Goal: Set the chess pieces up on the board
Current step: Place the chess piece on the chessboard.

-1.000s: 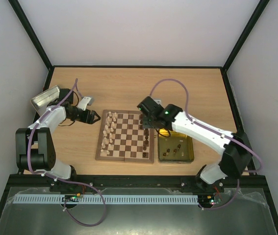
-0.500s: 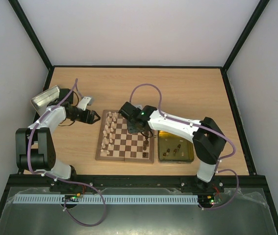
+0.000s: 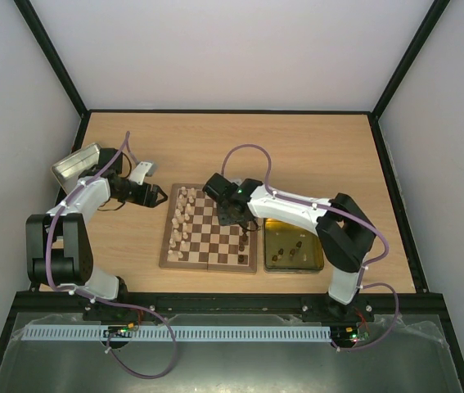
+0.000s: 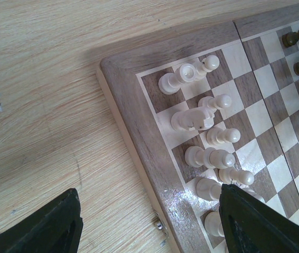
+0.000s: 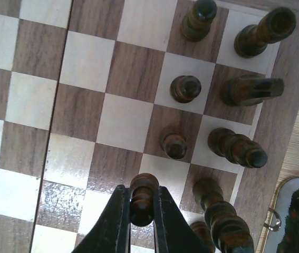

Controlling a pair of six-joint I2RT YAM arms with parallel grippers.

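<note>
Gripping a dark pawn (image 5: 142, 197) by its ribbed, lathe-turned stem, the right gripper (image 5: 142, 211) has its two black fingers closed narrowly on the piece over a square near the right side of the board (image 3: 209, 267); whether the pawn's base touches the square cannot be told. The board is a small square of glossy wood, chequered in brown and cream with a brown grained border and a seam down its middle. It lies flat on the light wood-grain table (image 3: 313, 155) between the two arms. Dark chessmen (image 5: 185, 88), rounded and banded, stand upright in two files along the board's right edge. Cream chessmen (image 4: 196, 118) of the same turned form stand in two files along its left edge. The left gripper (image 4: 148, 190) hangs over the table just off the board's left border, its matte black jaws spread wide with nothing between them. A yellow-gold tin (image 3: 295, 269), rectangular with rounded corners and a raised rim, sits just beside the board's right border and holds several loose dark pieces (image 3: 295, 247) scattered on its floor. A silver tin (image 3: 76, 164) of dull metal rests at the far left of the table, well apart from the board; its contents cannot be made out.
</note>
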